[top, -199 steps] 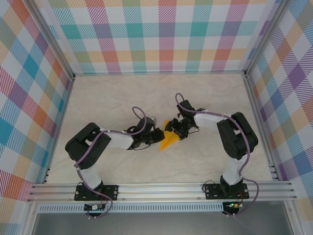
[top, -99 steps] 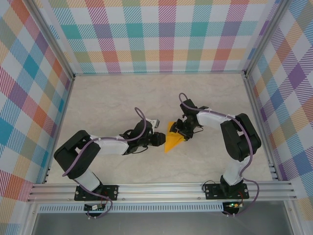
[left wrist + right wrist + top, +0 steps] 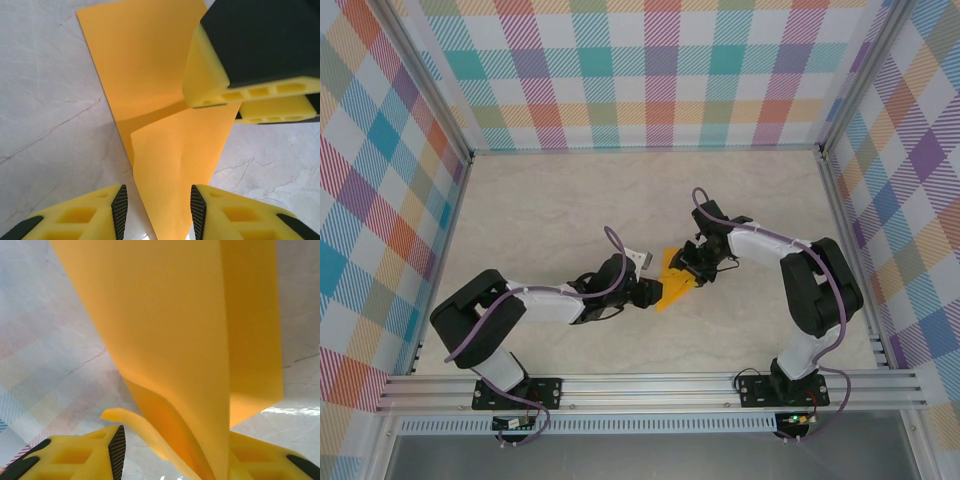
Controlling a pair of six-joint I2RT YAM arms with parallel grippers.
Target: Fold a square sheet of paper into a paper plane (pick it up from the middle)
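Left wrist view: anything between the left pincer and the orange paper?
Nothing visible. The narrow end of the folded orange-yellow paper sheet lies between the open fingers of the left pincer; the right pincer sits at its right edge.

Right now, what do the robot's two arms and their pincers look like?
The left arm and right arm match: white links between bulky black joints, a purple cable looping along each. The left pincer and right pincer have yellow fingers with hollow rectangular cells and black pads on the inner faces.
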